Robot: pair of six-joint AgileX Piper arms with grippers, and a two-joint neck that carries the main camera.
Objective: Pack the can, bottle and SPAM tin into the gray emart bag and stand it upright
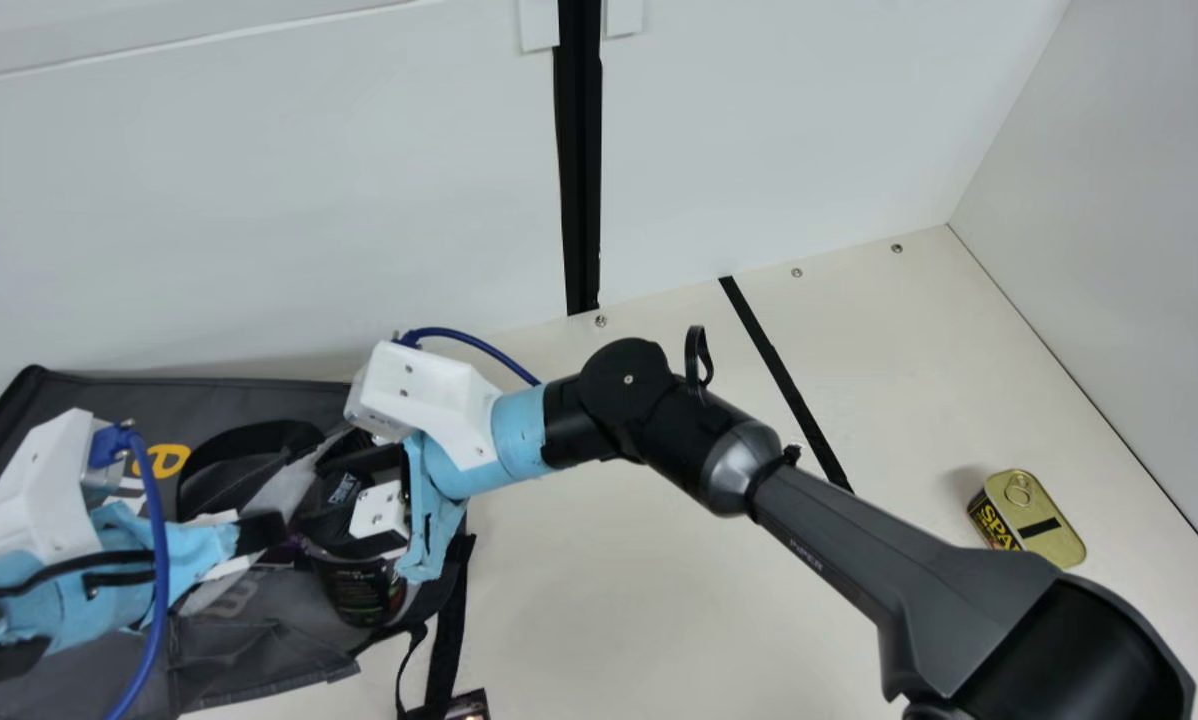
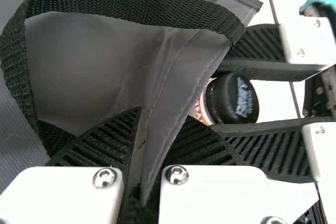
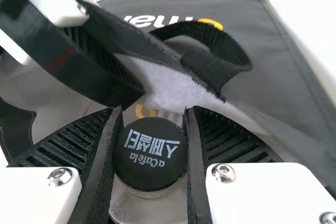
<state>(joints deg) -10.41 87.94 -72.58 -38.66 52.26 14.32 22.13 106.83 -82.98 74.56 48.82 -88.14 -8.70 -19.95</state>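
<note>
Over the gray emart bag (image 1: pixel 89 400), the left gripper (image 1: pixel 267 535) reaches inward, pincers clamped on its fabric edge. The right arm (image 1: pixel 839 540) stretches in diagonally, wrist bent down at the bag's right end, its gripper (image 1: pixel 324 502) pinching the capped bottle (image 1: pixel 359 592) there. The SPAM tin (image 1: pixel 1029 500) lies well right of the bag.

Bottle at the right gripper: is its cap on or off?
On. The black cap sits on top of the bottle, between the right gripper's jaws.
</note>
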